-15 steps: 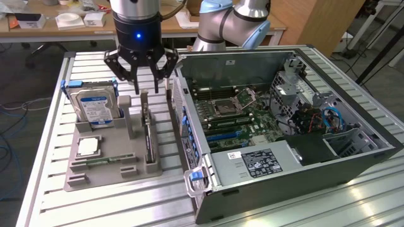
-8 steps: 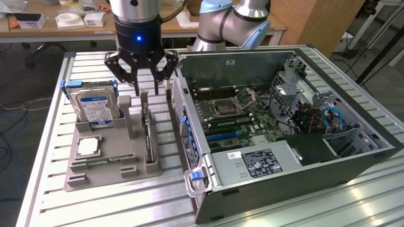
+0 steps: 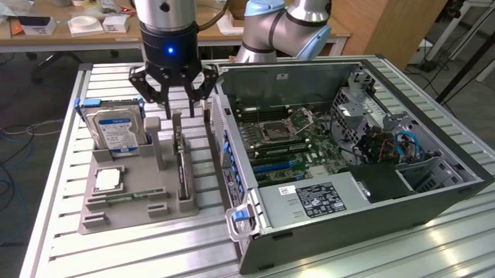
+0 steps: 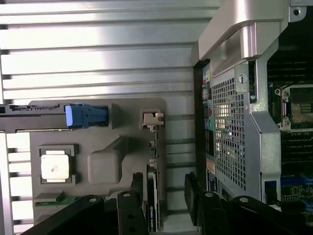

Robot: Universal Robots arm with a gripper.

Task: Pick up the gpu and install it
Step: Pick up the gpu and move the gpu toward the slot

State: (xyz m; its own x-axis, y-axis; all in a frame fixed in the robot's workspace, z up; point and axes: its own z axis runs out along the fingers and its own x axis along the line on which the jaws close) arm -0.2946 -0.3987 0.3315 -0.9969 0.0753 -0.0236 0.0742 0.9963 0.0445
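Pick-up step, approach: the gripper [image 3: 179, 104] hangs open and empty over the gpu [image 3: 183, 174].
From the exterior view's left, the hard drive [image 3: 116, 133] stands in the grey holder [image 3: 131, 214]. Beside it the gpu stands on edge, not yet touched. The open computer case [image 3: 363, 231] lies rightward. Gripping it likely calls for straddling its slim top edge squarely.

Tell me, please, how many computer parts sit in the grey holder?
4: hard drive upright at its far end, gpu on edge along the side nearest the computer case, processor lying flat, memory stick in front of it. Smaller ones could be hidden.
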